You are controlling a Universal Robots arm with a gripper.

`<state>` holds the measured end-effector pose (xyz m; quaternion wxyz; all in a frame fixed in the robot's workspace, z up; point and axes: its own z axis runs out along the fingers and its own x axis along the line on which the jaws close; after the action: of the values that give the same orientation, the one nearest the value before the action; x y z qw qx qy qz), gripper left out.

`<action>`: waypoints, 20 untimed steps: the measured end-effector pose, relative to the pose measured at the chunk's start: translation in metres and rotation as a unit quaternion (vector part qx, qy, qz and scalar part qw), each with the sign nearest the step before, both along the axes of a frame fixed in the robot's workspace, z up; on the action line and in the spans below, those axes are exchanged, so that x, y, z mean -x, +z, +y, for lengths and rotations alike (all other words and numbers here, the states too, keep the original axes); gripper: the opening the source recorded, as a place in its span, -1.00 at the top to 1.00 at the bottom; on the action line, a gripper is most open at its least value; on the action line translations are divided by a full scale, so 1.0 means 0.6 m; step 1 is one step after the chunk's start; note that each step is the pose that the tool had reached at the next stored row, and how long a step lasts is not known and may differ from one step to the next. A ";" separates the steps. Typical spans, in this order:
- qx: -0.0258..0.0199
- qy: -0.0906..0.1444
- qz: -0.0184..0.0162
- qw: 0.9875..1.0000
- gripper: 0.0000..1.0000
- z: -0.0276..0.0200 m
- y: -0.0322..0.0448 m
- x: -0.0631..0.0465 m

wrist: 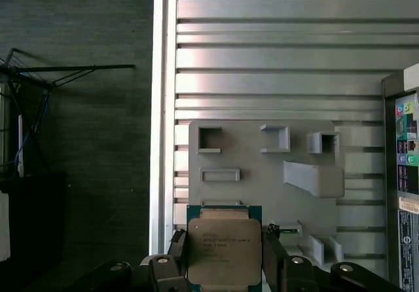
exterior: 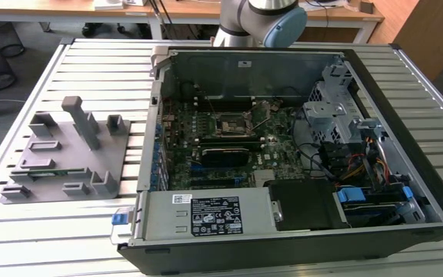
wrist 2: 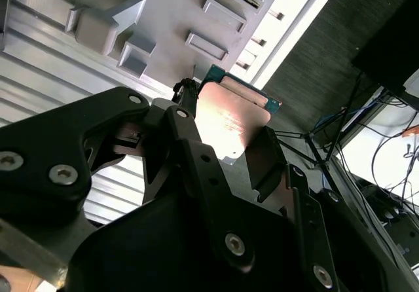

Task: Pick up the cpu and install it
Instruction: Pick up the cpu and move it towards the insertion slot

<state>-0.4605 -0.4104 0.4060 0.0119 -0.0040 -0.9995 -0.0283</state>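
The cpu (wrist: 224, 249) is a flat square chip with a silver top and a green rim, and in both wrist views it sits clamped between black fingers. My gripper (wrist: 224, 259) is shut on it, one finger (wrist: 175, 256) on each side. The chip hangs high above the grey parts holder (wrist: 262, 161) on the slatted table. In the second wrist view the cpu (wrist 2: 230, 123) catches the light between the gripper (wrist 2: 226, 145) jaws. The exterior view has the open computer case (exterior: 299, 63) with the black-framed socket (exterior: 232, 124) on the motherboard, and the arm (exterior: 262, 20) rising behind it.
The grey parts holder (exterior: 60, 156) lies at the exterior view's left of the case, with upright blocks and a green memory stick (exterior: 48, 171) in a slot. Inside the case are a drive cage (exterior: 333, 109), cables and a power supply (exterior: 206, 216). The table edge (wrist: 163, 109) borders dark floor.
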 end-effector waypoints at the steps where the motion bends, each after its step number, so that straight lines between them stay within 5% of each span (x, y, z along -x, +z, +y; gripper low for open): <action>1: 0.000 0.000 0.000 1.000 -0.08 0.0000 0.003 0.000; 9: 0.000 0.000 0.000 1.000 -0.08 0.0000 0.020 0.000; 20: 0.000 0.000 0.000 1.000 -0.08 0.0000 0.021 -0.023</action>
<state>-0.4466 -0.4104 0.4185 0.0119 -0.0040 -0.9995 -0.0283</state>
